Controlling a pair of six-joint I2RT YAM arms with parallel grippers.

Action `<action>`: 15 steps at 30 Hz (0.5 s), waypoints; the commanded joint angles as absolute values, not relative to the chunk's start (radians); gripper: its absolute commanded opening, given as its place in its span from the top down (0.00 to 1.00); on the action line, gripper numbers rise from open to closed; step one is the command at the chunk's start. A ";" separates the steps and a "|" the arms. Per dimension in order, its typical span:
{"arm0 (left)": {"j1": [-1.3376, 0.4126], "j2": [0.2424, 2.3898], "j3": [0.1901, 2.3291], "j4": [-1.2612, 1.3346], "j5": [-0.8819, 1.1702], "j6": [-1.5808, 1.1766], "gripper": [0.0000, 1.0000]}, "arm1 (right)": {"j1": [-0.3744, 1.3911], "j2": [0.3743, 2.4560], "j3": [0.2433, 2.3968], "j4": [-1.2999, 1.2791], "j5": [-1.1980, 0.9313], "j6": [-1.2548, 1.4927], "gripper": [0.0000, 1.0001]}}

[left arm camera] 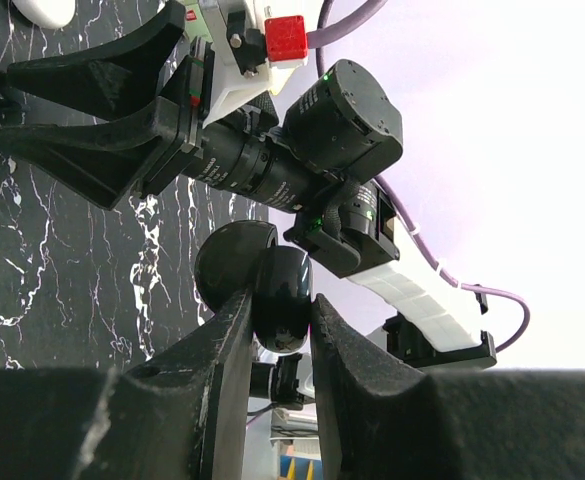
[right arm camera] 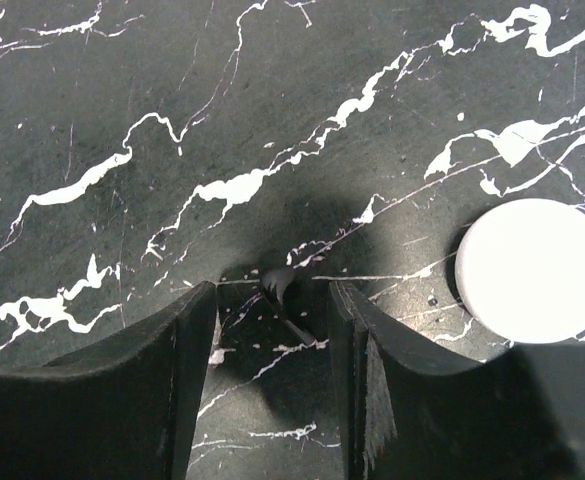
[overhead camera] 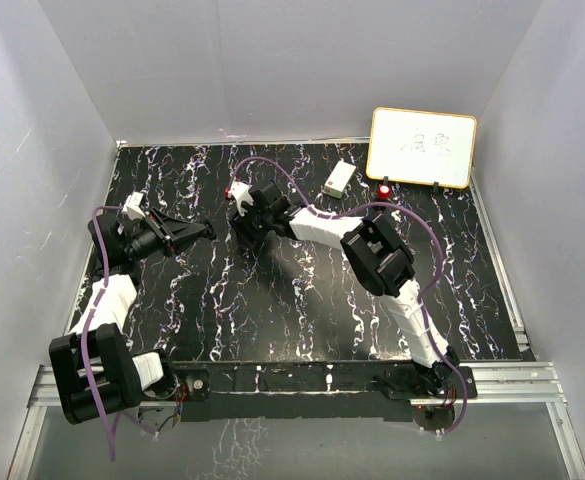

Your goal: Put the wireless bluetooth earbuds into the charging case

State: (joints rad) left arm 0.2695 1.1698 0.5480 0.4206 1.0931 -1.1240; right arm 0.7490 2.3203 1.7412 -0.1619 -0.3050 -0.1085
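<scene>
Worktop (right arm camera: pixel 122 100): black with white marble veins.
White case (right arm camera: pixel 532 272): a round white puck lying flat on the worktop, closed as far as the right wrist view shows.
Black earbud (right arm camera: pixel 277 283): a tiny stubby piece lying on the worktop just left of the white case in the right wrist view, apart from it.
Right gripper (right arm camera: pixel 272 300): pointing down at the worktop beside the white case. Its jaws stand apart, one on each side of the black earbud with a gap on both sides and gripping nothing.
Right finger (right arm camera: pixel 372 380): near the white case, with a strip of worktop between them.
Left gripper (overhead camera: pixel 208 230): lifted off the worktop, left of the right gripper and so further from the white case. Its jaws are closed on the black case.
Black case (left arm camera: pixel 284 290): a round black puck pinched on edge between the left jaws, with a second black disc behind it.
Other earbuds: cannot be made out in any view.
Whiteboard (overhead camera: pixel 422 147): propped at the far right corner, well apart from the white case.
Small white box (overhead camera: pixel 338 178): on the worktop between the whiteboard and the right gripper.
</scene>
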 commanded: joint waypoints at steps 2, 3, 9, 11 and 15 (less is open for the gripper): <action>0.288 1.142 0.593 0.421 1.140 -1.161 1.00 | 0.763 2.352 1.785 -0.156 -0.247 -0.134 0.55; 0.291 1.140 0.594 0.421 1.141 -1.164 1.00 | 0.763 2.353 1.785 -0.156 -0.240 -0.135 0.56; 0.303 1.138 0.590 0.423 1.153 -1.168 1.00 | 0.769 2.362 1.794 -0.173 -0.209 -0.146 0.60; 0.305 1.139 0.590 0.423 1.153 -1.168 1.00 | 0.771 2.361 1.791 -0.173 -0.202 -0.149 0.60; 0.311 1.137 0.587 0.423 1.156 -1.169 1.00 | 0.773 2.359 1.784 -0.175 -0.189 -0.151 0.63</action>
